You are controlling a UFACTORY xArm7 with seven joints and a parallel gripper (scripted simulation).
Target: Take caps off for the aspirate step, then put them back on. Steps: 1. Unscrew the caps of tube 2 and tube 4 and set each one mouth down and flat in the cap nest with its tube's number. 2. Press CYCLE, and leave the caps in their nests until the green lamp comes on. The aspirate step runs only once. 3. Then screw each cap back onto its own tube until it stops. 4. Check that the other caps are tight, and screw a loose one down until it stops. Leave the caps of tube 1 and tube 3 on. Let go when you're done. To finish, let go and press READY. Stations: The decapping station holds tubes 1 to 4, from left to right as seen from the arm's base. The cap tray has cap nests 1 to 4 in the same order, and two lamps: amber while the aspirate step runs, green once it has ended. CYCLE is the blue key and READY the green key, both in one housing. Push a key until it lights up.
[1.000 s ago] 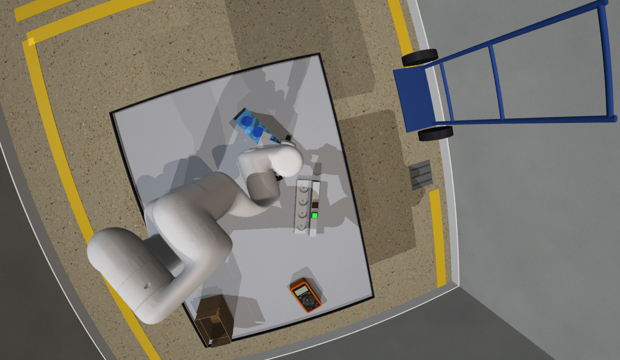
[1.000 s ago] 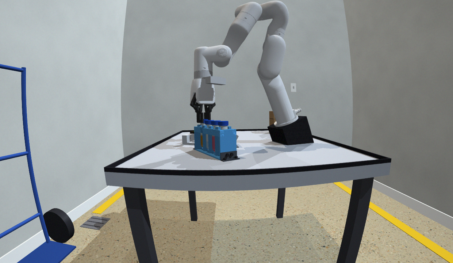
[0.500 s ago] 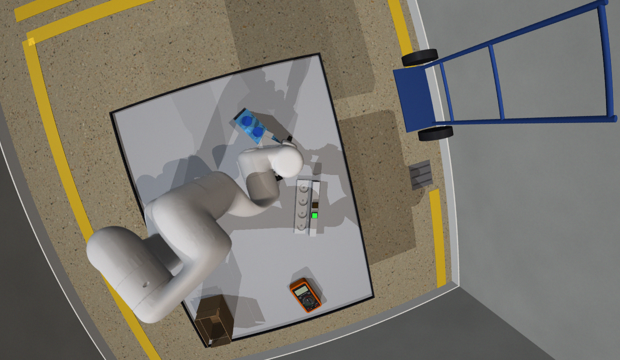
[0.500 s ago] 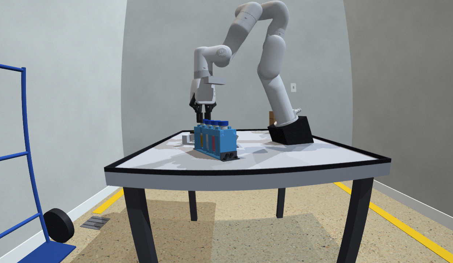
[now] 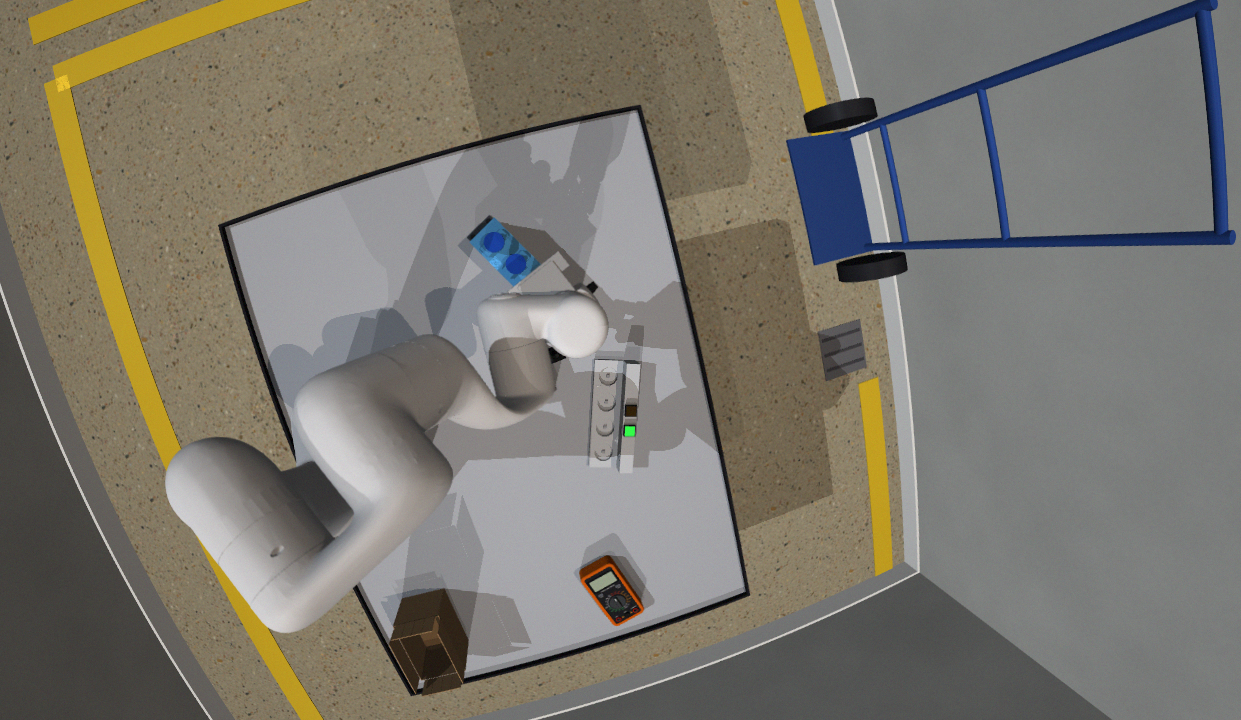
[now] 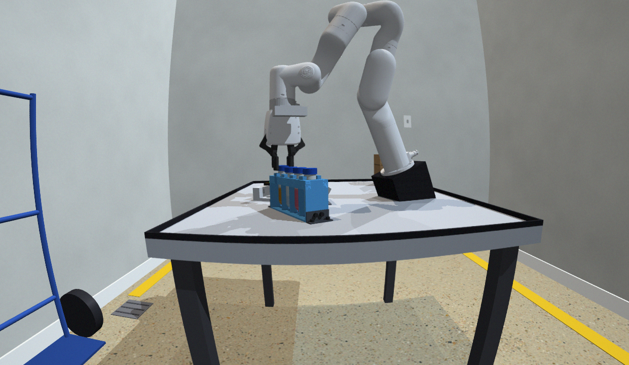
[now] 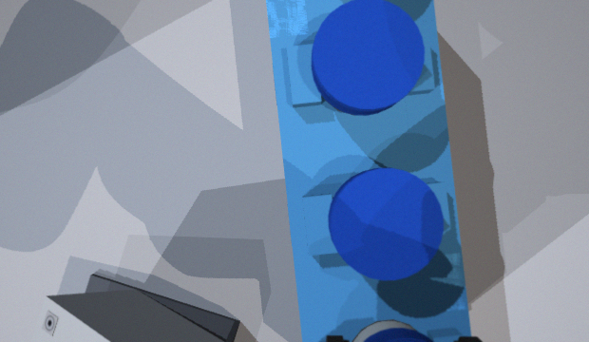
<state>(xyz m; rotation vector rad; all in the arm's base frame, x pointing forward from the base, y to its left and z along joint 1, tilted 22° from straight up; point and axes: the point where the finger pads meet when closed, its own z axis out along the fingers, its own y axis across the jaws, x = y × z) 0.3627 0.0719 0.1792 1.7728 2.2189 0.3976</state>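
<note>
Fingertips of my pincer [image 6: 283, 164] are gripping a blue cap [image 7: 398, 336] at six o'clock on the decapping station [image 7: 294, 157]; I judge I'm screwing it tight, and next I'm turning until it stops.

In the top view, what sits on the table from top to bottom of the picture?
Blue tube rack → gripper wrist → cap tray with lit green lamp → orange multimeter, with the cardboard box lowest.

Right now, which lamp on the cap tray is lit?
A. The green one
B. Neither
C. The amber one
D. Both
A: in the top view the green lamp glows bright on the cap tray, while the lamp next to it looks dark brown and unlit. Meanwhile the gripper is closed on a blue cap at the decapping station.
</note>
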